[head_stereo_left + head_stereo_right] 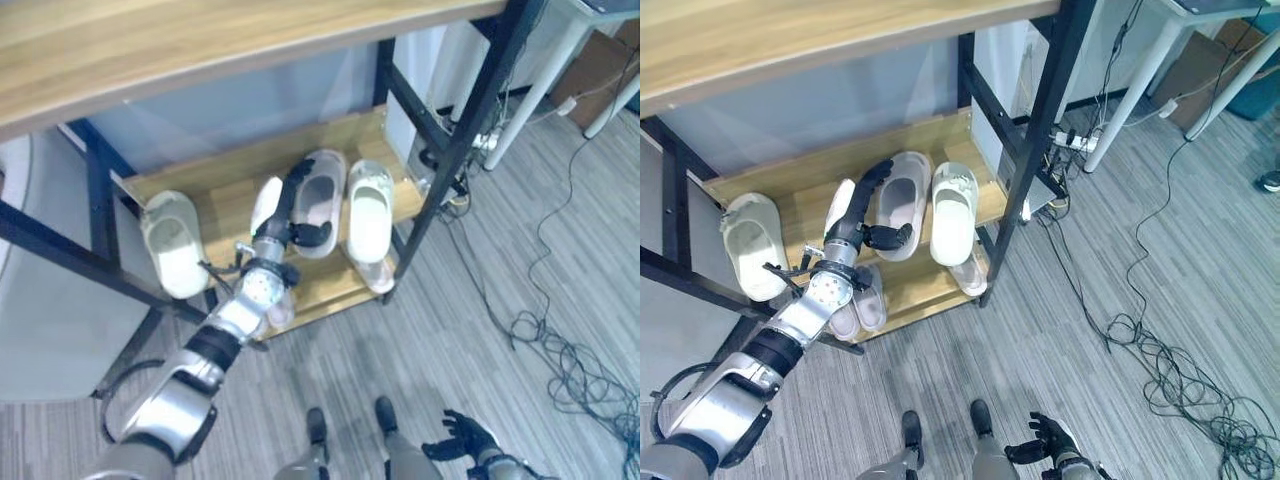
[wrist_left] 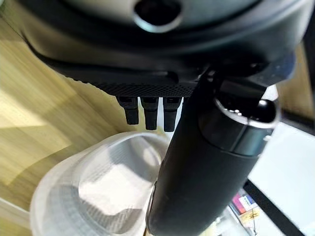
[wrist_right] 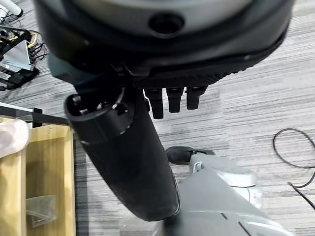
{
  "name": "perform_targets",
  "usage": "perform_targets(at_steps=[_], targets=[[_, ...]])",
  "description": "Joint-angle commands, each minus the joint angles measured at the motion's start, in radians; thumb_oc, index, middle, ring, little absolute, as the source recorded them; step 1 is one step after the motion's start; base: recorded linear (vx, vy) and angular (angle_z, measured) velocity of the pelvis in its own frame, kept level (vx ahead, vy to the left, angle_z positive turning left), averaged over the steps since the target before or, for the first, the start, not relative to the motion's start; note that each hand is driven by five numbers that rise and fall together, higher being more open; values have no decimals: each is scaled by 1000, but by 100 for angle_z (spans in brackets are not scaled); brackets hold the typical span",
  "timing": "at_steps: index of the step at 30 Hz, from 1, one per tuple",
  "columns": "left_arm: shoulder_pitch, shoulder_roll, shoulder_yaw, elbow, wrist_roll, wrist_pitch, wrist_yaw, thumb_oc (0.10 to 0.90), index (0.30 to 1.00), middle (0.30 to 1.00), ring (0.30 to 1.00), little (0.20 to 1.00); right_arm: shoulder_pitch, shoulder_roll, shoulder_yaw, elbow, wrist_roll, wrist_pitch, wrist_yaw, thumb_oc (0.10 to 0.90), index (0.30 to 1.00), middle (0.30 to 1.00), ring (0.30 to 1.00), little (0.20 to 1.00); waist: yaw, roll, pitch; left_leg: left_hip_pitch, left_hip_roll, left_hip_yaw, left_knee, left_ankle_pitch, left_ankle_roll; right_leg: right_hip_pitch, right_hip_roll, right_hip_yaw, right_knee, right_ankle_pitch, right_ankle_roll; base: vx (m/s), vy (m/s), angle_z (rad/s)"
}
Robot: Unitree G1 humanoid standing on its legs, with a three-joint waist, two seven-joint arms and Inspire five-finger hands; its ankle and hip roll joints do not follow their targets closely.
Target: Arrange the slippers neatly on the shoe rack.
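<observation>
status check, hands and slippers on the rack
Left hand open over middle slipper. Right hand open, low, idle. Three slippers up on shelf. Nothing blocking.

Lower-shelf slippers (image 1: 862, 302) partly behind arm

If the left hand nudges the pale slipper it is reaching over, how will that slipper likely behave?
The slipper looks like thick moulded foam, so probably light and fairly stiff, sliding rather than folding. It lies flat, sole down, on the smooth wooden shelf, so tipping seems unlikely. The left hand is open; a push might bump the neighbouring slipper.
</observation>
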Motion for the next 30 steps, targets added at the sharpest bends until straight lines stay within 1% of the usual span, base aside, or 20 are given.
perform_targets(at_steps=[1,2,8,11,16,17,18,19,20,26,27,28,30], targets=[[-285,37,21,52,41,-68,94,800,900,900,900,900,-32,-81,11,-21,44,-45,-22,800,900,900,900,900,15,33,30,12,33,-82,-7,-49,-96,70,-3,-77,0,-108,70,0,0,0],[-285,37,21,52,41,-68,94,800,900,900,900,900,-32,-81,11,-20,44,-45,-22,800,900,900,900,900,15,33,30,12,33,-82,-7,-49,-96,70,-3,-77,0,-108,70,0,0,0],[-389,48,4,173,7,-62,111,800,900,900,900,900,-54,-84,32,-27,52,-56,-28,800,900,900,900,900,5,23,48,-3,32,-76,-7,-47,-95,47,-1,-71,0,-97,73,0,0,0],[-412,47,-1,198,-3,-63,112,800,900,900,900,900,-58,-84,35,-31,58,-59,-27,800,900,900,900,900,3,21,51,-6,33,-73,-7,-46,-95,43,-1,-70,0,-94,74,0,0,0],[-469,49,-46,268,-9,-61,92,800,900,900,900,900,-73,-89,39,-35,80,-63,-23,800,900,900,900,900,-3,22,60,-16,31,-68,-7,-44,-94,30,-2,-68,0,-88,77,0,0,0],[-481,50,-60,297,-13,-60,82,605,608,608,608,608,-79,-90,42,-35,85,-64,-20,800,900,900,900,900,-6,22,60,-18,31,-66,-7,-43,-94,27,-1,-66,0,-86,78,0,0,0],[-496,54,-67,323,-22,-61,77,511,467,467,467,467,-83,-92,44,-34,88,-64,-19,800,900,900,900,900,-8,21,59,-19,31,-65,-7,-44,-95,22,-1,-65,0,-84,79,0,0,0],[-512,61,-75,345,-30,-64,70,447,371,371,371,371,-88,-95,44,-33,93,-65,-17,800,900,900,900,900,-9,20,60,-23,32,-64,-7,-43,-95,19,-2,-65,0,-83,80,0,0,0],[-521,65,-78,360,-35,-64,67,400,300,300,300,300,-88,-96,45,-31,95,-66,-16,800,900,900,900,900,-10,20,59,-24,32,-63,-7,-43,-95,18,-2,-65,0,-82,81,0,0,0],[-519,75,-68,353,-51,-73,67,400,300,300,300,300,-77,-97,46,-26,97,-68,-13,800,900,900,900,900,-12,18,59,-25,31,-62,-7,-44,-95,17,-2,-66,0,-82,83,11,4,-5],[-496,71,-50,335,-42,-73,62,400,300,300,300,300,-73,-96,42,-26,104,-79,-6,800,900,900,900,900,-3,18,58,-23,31,-65,-7,-43,-95,20,-1,-72,0,-86,81,3,-11,-4],[-494,71,-49,334,-41,-72,62,400,300,300,300,300,-73,-97,42,-25,105,-79,-6,800,900,900,900,900,-3,19,58,-23,31,-66,-7,-43,-95,21,-1,-73,0,-87,81,18,-16,-4],[-450,63,-26,275,-13,-61,76,400,300,300,300,300,-48,-84,60,-40,69,-77,-10,800,900,900,900,900,4,21,54,-12,31,-73,-7,-46,-96,32,2,-77,0,-93,77,0,0,0]])
